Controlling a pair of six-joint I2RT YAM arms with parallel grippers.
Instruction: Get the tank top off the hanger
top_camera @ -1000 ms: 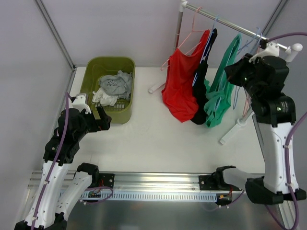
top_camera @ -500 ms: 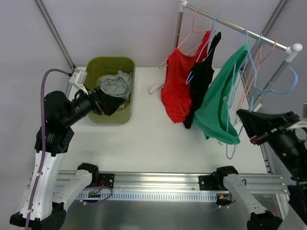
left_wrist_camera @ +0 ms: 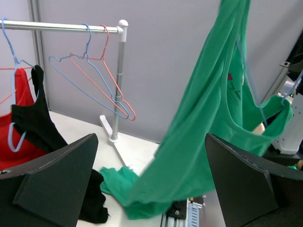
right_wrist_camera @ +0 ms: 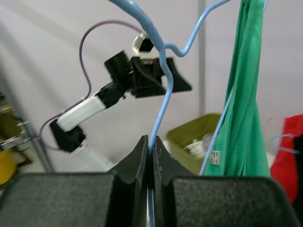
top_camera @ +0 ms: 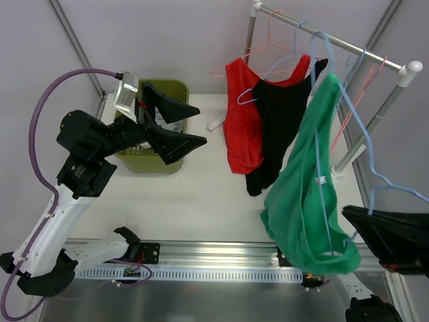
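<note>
The green tank top (top_camera: 310, 194) hangs on a light blue hanger (top_camera: 362, 137), off the rail and raised at the near right. My right gripper (top_camera: 350, 216) is shut on the hanger's wire (right_wrist_camera: 158, 116), with the tank top (right_wrist_camera: 249, 99) hanging just left of the jaws. My left gripper (top_camera: 201, 125) is open and empty, raised above the table in front of the basket and pointed at the tank top. In the left wrist view the green tank top (left_wrist_camera: 208, 127) hangs between its fingers (left_wrist_camera: 52, 184), farther off; its hem trails on the table.
A red top (top_camera: 240, 114) and a black top (top_camera: 281, 121) hang on the clothes rail (top_camera: 348, 45), with empty blue and pink hangers (left_wrist_camera: 102, 90) beside them. An olive basket (top_camera: 144, 163) of clothes stands at the far left. The rack's foot (left_wrist_camera: 111, 137) rests on the table.
My right gripper has pulled the hanger with the green tank top toward the near right and higher. My left arm has risen and swung right, jaws open.
</note>
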